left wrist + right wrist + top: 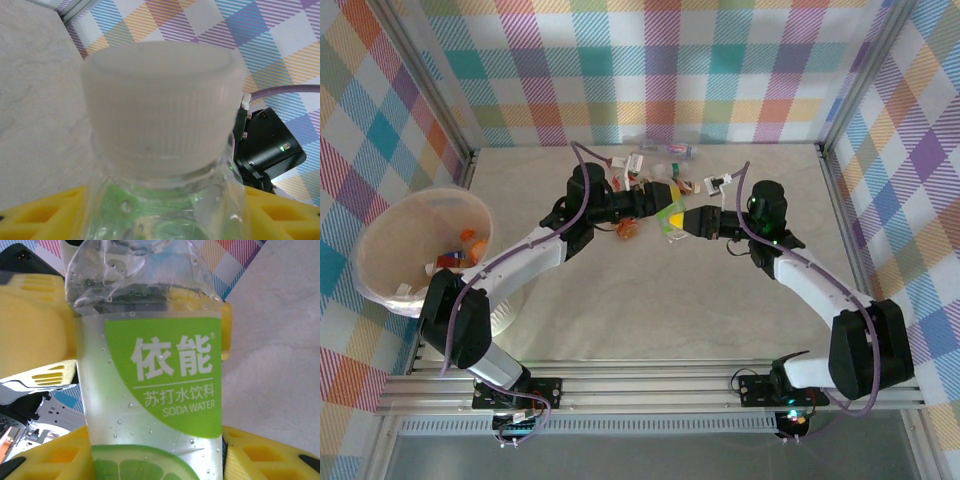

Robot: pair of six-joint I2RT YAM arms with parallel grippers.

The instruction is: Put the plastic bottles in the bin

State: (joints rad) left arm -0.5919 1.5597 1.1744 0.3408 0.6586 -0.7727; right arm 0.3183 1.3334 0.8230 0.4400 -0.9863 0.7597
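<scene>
Handover grip on one green-label soda-water bottle (670, 215) is seen at mid-desk (650, 330), well apart from the bin (410, 222) at far left. Left gripper (660, 206) fingers (40, 215) are pressed in on the bottle's shoulder, just under the white cap (160, 115). Right gripper (688, 221) fingers (55, 457) are clamped on the body, across the label. Bottle looks lifted clear of the desk, though height can't be told for sure.

Risks, as judged:
- W/ both arms on one thin, crumpled bottle, a pull by one arm before the other lets go could buckle the plastic or twist it out of both grips.
- If the right hold is dropped early and the left hold near the neck is shallow, the bottle could pivot or fall.
- The long swing to the bin could be fouled by the orange-label bottle (628, 231) lying just beside the left gripper.

Several other bottles (660, 156) lie at the far edge of the desk.

Long axis is taken to run across the right fingers, cap end pointing toward the far edge of the desk, base end toward the near edge. Tilt vs. desk can't be told.
</scene>
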